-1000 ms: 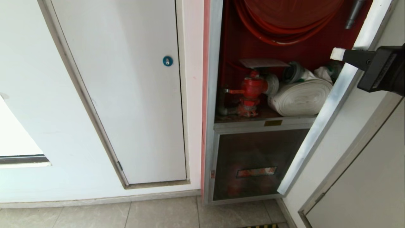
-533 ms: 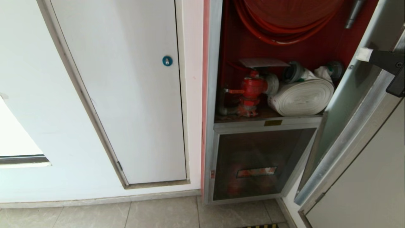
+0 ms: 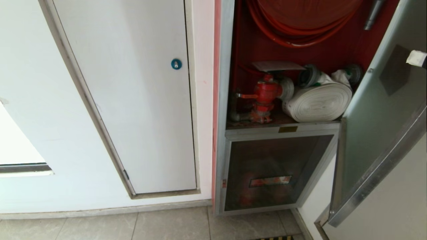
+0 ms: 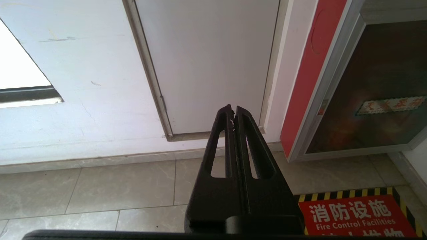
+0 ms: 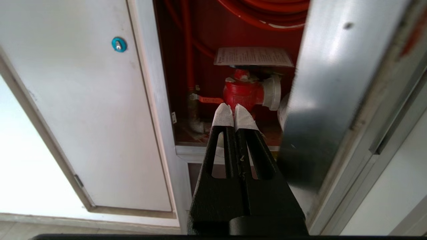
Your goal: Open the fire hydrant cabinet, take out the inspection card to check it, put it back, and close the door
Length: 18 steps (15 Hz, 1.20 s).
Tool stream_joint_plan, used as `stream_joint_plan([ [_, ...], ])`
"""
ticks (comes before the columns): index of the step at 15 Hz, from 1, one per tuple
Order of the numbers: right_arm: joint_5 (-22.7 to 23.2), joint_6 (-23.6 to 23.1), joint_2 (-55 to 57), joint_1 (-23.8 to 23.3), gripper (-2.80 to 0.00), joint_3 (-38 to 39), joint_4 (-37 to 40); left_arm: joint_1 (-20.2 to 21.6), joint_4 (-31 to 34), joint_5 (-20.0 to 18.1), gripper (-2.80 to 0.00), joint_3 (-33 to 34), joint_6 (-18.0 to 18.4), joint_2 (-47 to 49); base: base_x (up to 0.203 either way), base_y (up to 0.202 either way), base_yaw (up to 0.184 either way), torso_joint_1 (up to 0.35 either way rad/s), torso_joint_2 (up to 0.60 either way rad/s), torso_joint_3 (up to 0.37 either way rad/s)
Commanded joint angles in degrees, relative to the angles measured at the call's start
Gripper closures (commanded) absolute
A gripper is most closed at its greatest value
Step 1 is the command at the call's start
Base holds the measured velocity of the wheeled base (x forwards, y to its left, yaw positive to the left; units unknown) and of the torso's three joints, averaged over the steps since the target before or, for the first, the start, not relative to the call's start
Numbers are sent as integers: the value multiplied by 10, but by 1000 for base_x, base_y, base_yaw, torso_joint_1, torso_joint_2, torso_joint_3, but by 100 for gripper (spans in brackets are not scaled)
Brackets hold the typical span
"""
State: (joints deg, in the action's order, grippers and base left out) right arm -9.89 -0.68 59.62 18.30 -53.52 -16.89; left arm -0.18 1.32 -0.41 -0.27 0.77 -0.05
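My right claw (image 5: 233, 113) is shut tight with nothing in it. Its two white-taped tips press together. It reaches out level toward the open cabinet (image 3: 230, 100), just beside the edge of the door (image 3: 377, 120). From the head I only see one white tip (image 3: 416, 57) of it at the far right edge. The rest of that arm is cut off there.

My left claw (image 4: 233, 115) is shut too and holds nothing. It hangs low and points at the wall by the floor (image 4: 100, 186). The head view does not show it.

The door stands swung out wide to the right. The card (image 3: 278, 66) lies flat on top of the red valve (image 3: 265, 95), inside the cabinet. Beside the valve lies the white hose (image 3: 317, 101). Above them hangs the red reel (image 3: 300, 20), but its top is cut off.

The right wrist view shows small print on the card (image 5: 253, 56), too small for me to read. In that view the door (image 5: 330, 86) hides the white hose almost fully. The head view shows the hose whole.

The left wrist view shows a red floor sign (image 4: 353, 216) that says "Fire Control Facilities". Only a thin striped bit of it shows from the head. Left of the cabinet is a white door (image 3: 133, 100) with a blue lock (image 3: 176, 64).
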Motion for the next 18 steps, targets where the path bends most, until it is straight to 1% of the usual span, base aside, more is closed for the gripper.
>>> stream_joint_plan([
  [1, 0, 0, -20, -10, 0, 10, -1, 0, 0, 0, 0, 0, 0, 0, 0, 0, 0, 0, 0, 0],
  [4, 1, 2, -29, -47, 0, 26, -3, 0, 0, 0, 0, 0, 0, 0, 0, 0, 0, 0, 0, 0],
  [8, 2, 2, -52, -58, 0, 34, -1, 0, 0, 0, 0, 0, 0, 0, 0, 0, 0, 0, 0, 0],
  [10, 3, 2, -58, -77, 0, 39, -1, 0, 0, 0, 0, 0, 0, 0, 0, 0, 0, 0, 0, 0],
  [16, 3, 2, -88, -150, 0, 66, -3, 0, 0, 0, 0, 0, 0, 0, 0, 0, 0, 0, 0, 0],
  [18, 3, 2, -88, -188, 0, 66, -3, 0, 0, -1, 0, 0, 0, 0, 0, 0, 0, 0, 0, 0],
])
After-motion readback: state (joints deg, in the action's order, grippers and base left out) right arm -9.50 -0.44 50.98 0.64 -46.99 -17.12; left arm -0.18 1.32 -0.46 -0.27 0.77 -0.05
